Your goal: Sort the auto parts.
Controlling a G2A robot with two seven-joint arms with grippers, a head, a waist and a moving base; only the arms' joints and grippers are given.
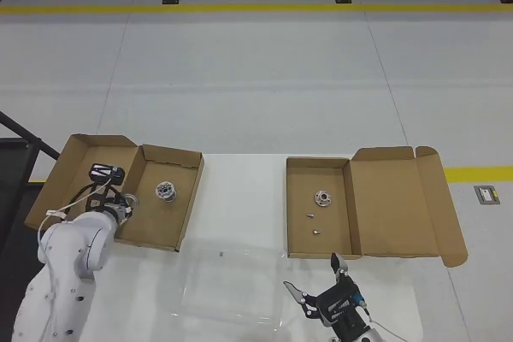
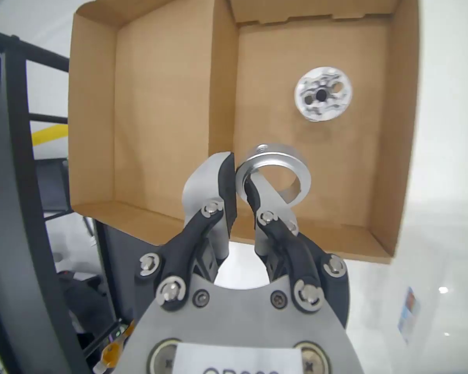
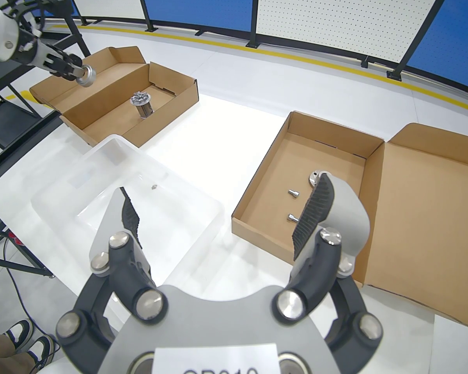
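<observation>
My left gripper is shut on a silver metal ring, one finger outside its rim and one inside, held above the left cardboard box. A round perforated metal part stands on that box's floor, seen too as the part. From above, the left gripper hangs over the box's near-left side. My right gripper is open with nothing in it near the table's front edge, and shows as the gripper from above. The right cardboard box holds a metal flange and two small bolts.
A clear plastic tray sits mid-table at the front with one tiny part in it. Both boxes have their lids folded flat outward. A black metal frame stands off the table's left side.
</observation>
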